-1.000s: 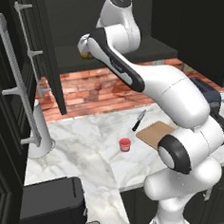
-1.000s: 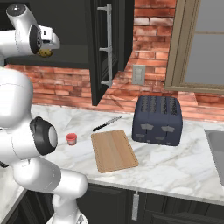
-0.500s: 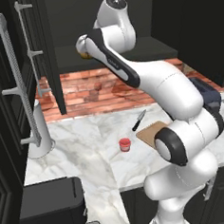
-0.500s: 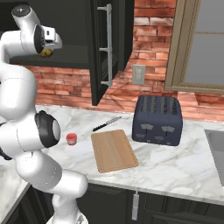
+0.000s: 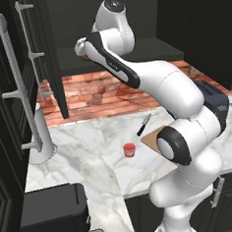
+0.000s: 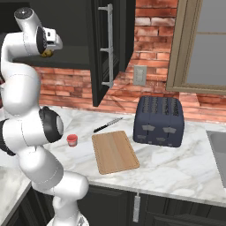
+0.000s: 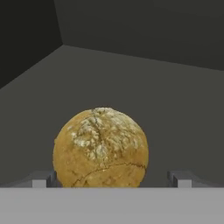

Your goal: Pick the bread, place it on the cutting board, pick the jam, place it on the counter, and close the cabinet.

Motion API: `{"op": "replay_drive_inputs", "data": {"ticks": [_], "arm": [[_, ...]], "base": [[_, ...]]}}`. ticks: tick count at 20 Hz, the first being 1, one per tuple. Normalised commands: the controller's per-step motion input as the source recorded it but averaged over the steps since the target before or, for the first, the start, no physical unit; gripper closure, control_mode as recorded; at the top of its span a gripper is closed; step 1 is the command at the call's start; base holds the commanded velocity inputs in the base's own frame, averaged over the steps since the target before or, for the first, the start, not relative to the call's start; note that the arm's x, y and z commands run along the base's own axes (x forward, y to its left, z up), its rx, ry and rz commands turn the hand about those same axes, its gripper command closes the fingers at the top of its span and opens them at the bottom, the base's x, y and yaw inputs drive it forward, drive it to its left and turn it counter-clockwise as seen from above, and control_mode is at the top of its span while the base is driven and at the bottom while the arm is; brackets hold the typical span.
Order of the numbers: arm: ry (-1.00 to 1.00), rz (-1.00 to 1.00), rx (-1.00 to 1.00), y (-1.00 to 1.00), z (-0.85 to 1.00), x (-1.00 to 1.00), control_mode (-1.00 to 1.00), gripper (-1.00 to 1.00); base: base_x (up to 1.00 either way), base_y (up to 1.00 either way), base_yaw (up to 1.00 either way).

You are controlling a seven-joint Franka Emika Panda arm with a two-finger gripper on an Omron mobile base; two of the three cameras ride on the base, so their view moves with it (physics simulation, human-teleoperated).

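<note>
Change: arm pose nearly as half a second ago; wrist shifted slightly at the cabinet shelf, jar and board unmoved.
Pincer (image 7: 112,178): reaching into the open upper cabinet (image 6: 108,48), tips wide apart in the hand view, one finger (image 7: 39,179) touching or almost touching the bun's left flank, the other standing clear to the right; not closed on anything.
Bread (image 7: 100,148): round golden-brown bun with a cracked, floury top, sitting on the dark cabinet shelf (image 7: 166,122) between the tips, nearer the left one; lower edge cut off at the bottom of the hand view. Seen only as a small yellow-brown patch (image 6: 47,54) under the wrist in the right base view, mostly hidden by the hand; likewise a sliver (image 5: 85,56) in the left base view.
Jam (image 6: 72,140): red jar upright on the marble surface (image 6: 176,167), left of the board and apart from it; lid colour hard to make out at this size.
Cutting board (image 6: 114,151): flat on the surface, bare; in the left base view only a corner (image 5: 150,136) shows, the rest behind the arm.
Knife (image 6: 107,125): lying just beyond the board's far edge, dark handle, angled.
Toaster (image 6: 160,120): dark blue, right of the board; largely hidden by the arm in the left base view.
Cabinet door: swung open, silver bar handle (image 6: 109,44) facing out.
Sink (image 6: 218,150): cut off at the right edge.
</note>
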Motion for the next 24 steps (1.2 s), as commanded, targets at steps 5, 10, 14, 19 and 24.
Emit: {"op": "replay_drive_inputs", "data": {"ticks": [5,10,14,19,24], "arm": [[0.00,0.01,0.00,0.08,-0.04,0.21,-1.00,-1.00],[0.00,0.01,0.00,0.04,-0.03,0.21,-1.00,-1.00],[0.01,0.01,0.00,0.07,-0.07,0.21,-1.00,-1.00],[0.04,0.01,0.00,0.09,-0.11,0.17,-1.00,-1.00],[0.07,0.02,0.00,0.08,-0.18,0.12,-1.00,-1.00]], "base": [[0.00,0.00,0.00],[0.00,0.00,0.00],[0.00,0.00,0.00],[0.00,0.00,0.00],[0.00,0.00,0.00]]}}
